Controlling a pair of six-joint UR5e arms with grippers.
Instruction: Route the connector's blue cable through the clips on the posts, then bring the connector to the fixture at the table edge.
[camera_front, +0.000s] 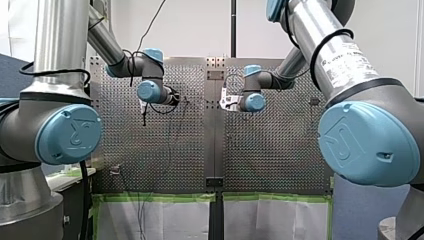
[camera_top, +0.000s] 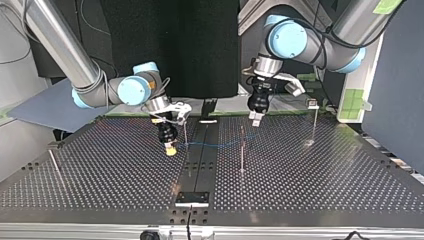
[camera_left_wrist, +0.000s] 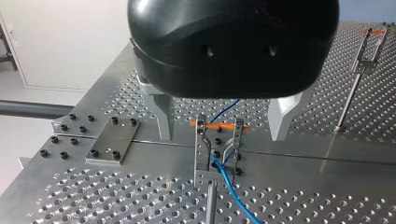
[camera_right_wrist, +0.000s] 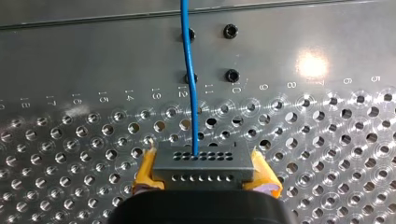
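My right gripper (camera_top: 171, 149) is clamped on the connector (camera_right_wrist: 201, 164), with its yellow pads (camera_right_wrist: 146, 173) pressing the 2 ends of the grey block. The connector hangs low over the table (camera_top: 310, 200), just left of the centre seam in the top view. The blue cable (camera_right_wrist: 189, 70) leaves the connector's face and runs across the seam toward my left arm.

My left gripper (camera_left_wrist: 222, 135) holds nothing. Its 2 metal fingers (camera_left_wrist: 162, 116) stand wide apart, 1 on each side of a clip (camera_left_wrist: 218, 147), and the cable passes between that clip's prongs. So I judge 1 clip threaded. A 2nd clip (camera_left_wrist: 370, 49), with an orange band, stands well apart, and I see no cable reaching it.

As I read it, what is left is the remaining clip or clips, then carrying the connector to the fixture (camera_top: 191, 198). I take the fixture to be the dark plate at the table's near edge in the top view, and the connector is well apart from it.

Count: 2 arms, 2 grippers, 1 connector, 1 blue cable, 1 fixture, and 2 clips in the left wrist view. In the top view I make out 3 posts (camera_top: 242, 152). A 4th thin one may stand just beside my right gripper, but I cannot tell.
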